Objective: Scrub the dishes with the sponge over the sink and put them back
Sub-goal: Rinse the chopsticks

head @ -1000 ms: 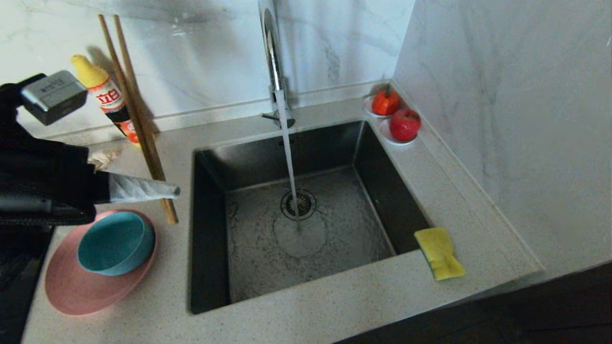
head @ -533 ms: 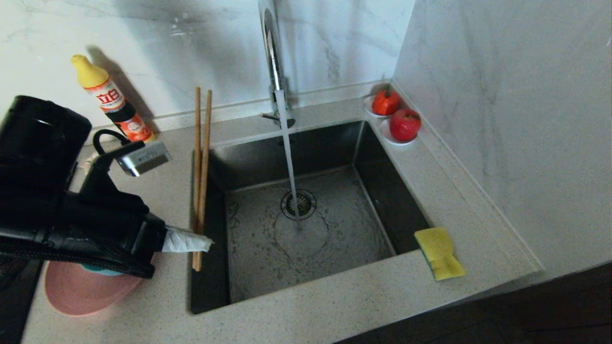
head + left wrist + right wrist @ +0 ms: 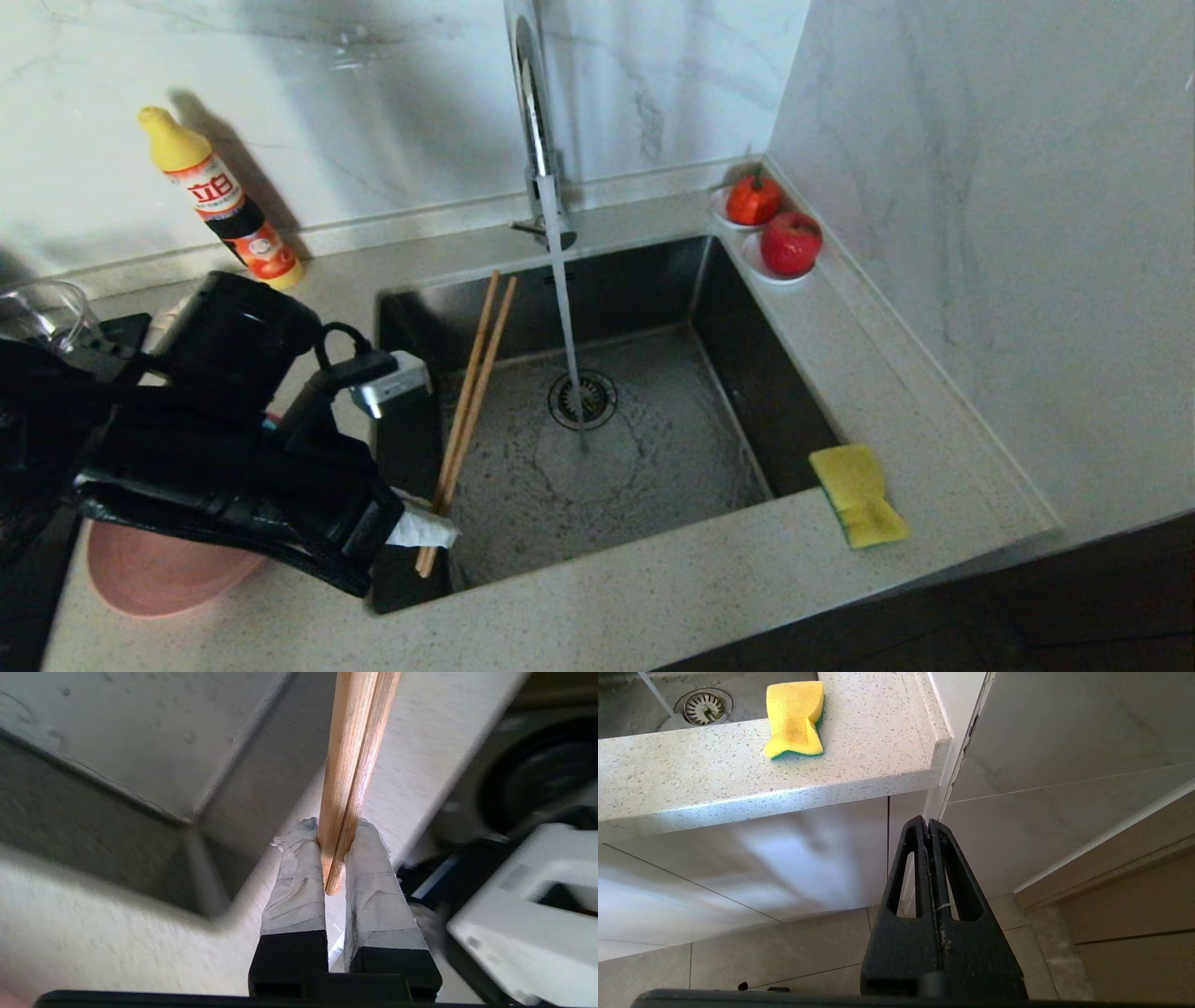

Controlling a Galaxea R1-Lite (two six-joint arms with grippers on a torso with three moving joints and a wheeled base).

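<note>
My left gripper [image 3: 428,530] is shut on the lower end of the brown chopsticks [image 3: 470,392], at the front left corner of the sink [image 3: 766,373]. The pair slants up over the left side of the basin, short of the water stream. The left wrist view has the chopsticks [image 3: 355,751] pinched between the taped fingers [image 3: 299,877] of this gripper [image 3: 334,828]. The pink plate [image 3: 154,579] lies on the counter at the left, partly under my arm, and the bowl is hidden. The yellow sponge [image 3: 857,495] [image 3: 796,718] lies by the sink's front right corner. My right gripper [image 3: 928,822] hangs shut below the counter's edge.
Water runs from the chrome tap [image 3: 537,121] down beside the drain [image 3: 583,399]. A detergent bottle [image 3: 219,201] stands at the back left, with a glass jug [image 3: 37,313] at the far left. Two saucers with red fruit [image 3: 789,243] sit at the back right corner.
My left arm has swung from the counter's left toward the sink with the chopsticks. They now lean over the basin, and the arm covers the bowl. The right arm has not moved.
</note>
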